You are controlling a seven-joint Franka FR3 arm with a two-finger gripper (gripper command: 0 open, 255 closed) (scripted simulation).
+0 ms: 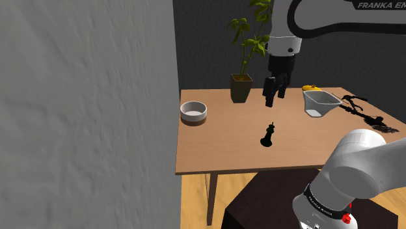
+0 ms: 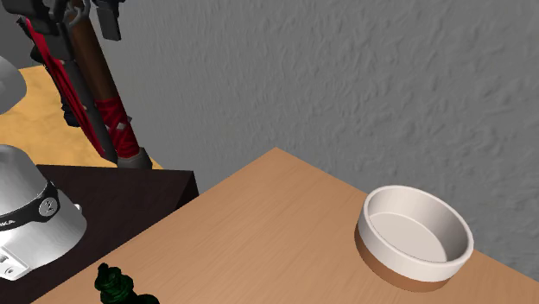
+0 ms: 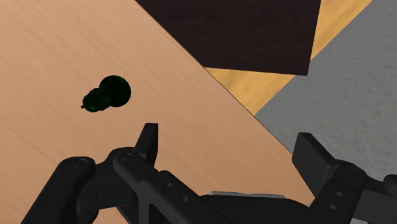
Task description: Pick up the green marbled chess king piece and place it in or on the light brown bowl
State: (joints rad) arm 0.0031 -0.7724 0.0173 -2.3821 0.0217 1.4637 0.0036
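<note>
A dark green chess king [image 1: 267, 135] stands upright near the middle of the wooden table [image 1: 215, 149]. Its top also shows low down in the second exterior view [image 2: 115, 286], and the wrist view sees it from above [image 3: 107, 95]. A shallow round bowl [image 1: 193, 112], white inside with a light brown base, sits near the table's edge toward the shoulder view's left [image 2: 415, 235]. My black gripper [image 1: 274, 91] hangs open well above the table, higher than the king and behind it. Its two fingers [image 3: 148, 141] stand wide apart with nothing between them.
A potted plant [image 1: 242, 78] stands at the table's back edge. A white scoop-shaped container [image 1: 319, 103], a yellow object [image 1: 311, 87] and a dark tangled item [image 1: 364, 112] lie toward the shoulder view's right. A grey wall [image 1: 84, 110] borders the table. The dark stand [image 2: 112, 207] sits below.
</note>
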